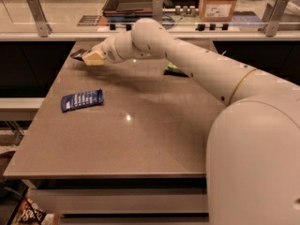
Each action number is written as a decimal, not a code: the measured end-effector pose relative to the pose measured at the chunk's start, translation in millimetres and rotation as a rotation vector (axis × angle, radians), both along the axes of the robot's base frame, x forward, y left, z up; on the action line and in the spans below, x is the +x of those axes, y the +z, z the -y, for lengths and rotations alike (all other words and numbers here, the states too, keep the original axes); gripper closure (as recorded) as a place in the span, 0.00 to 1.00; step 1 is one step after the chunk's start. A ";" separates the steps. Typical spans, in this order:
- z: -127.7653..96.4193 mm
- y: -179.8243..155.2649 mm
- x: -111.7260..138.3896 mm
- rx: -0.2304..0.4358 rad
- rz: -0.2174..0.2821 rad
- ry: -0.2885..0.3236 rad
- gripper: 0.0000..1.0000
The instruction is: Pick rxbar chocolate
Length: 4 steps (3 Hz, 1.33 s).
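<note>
My gripper [87, 56] is at the far left part of the table [140, 135], reaching out from my white arm. It is shut on the rxbar chocolate [77, 54], a small flat dark bar that sticks out to the left of the pale fingertips [93, 58]. The bar hangs a little above the tabletop, with a shadow beneath it.
A blue-wrapped bar [82, 100] lies on the left side of the table, nearer to me than the gripper. A green bag [172, 70] is mostly hidden behind my arm. A glass rail with metal posts [38, 15] runs along the far edge.
</note>
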<state>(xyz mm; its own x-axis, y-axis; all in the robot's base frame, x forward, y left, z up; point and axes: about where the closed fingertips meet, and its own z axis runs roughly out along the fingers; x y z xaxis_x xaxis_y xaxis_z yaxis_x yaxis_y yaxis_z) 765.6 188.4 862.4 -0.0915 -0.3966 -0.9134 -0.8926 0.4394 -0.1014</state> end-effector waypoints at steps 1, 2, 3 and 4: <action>3.0 18.2 -1.4 -0.016 0.023 0.014 1.00; 10.0 32.3 -1.8 0.009 0.021 0.070 1.00; 25.0 51.8 -2.5 0.050 0.019 0.146 1.00; 40.4 72.9 -6.0 0.071 0.026 0.199 1.00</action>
<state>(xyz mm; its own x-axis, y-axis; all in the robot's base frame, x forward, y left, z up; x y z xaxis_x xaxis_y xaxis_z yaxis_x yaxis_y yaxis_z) 759.5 148.0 935.2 0.0065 -0.3387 -0.9409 -0.9600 0.2613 -0.1008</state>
